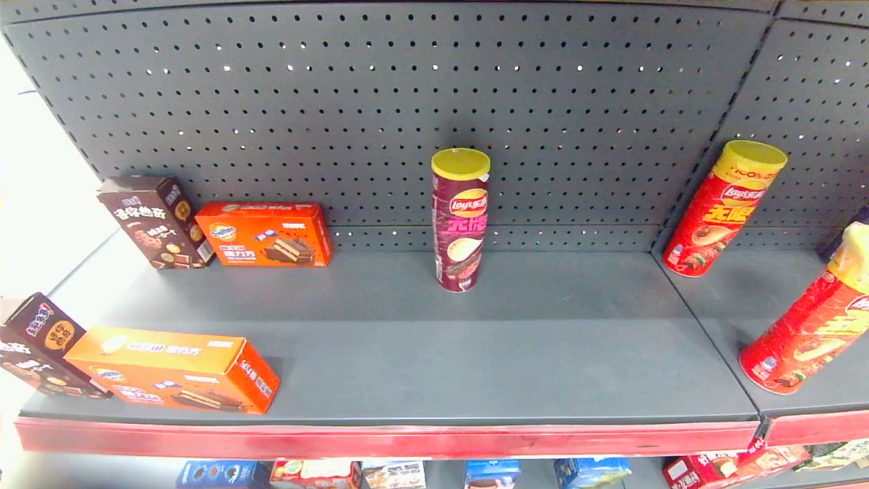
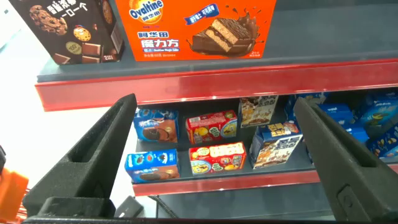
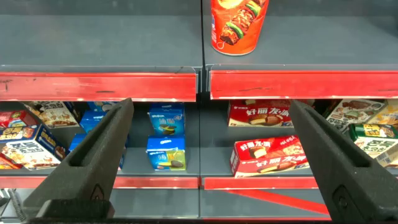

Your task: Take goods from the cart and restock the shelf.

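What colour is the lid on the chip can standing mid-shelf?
Yellow lid on a maroon chip can; best seen in the head view.

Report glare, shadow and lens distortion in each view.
Head view: white glare washes out the left edge beside the front brown box; the rear red can looks tilted outward, likely lens distortion. Left wrist view: glare in the corner beyond that box. Right wrist view: even light, no strong glare.
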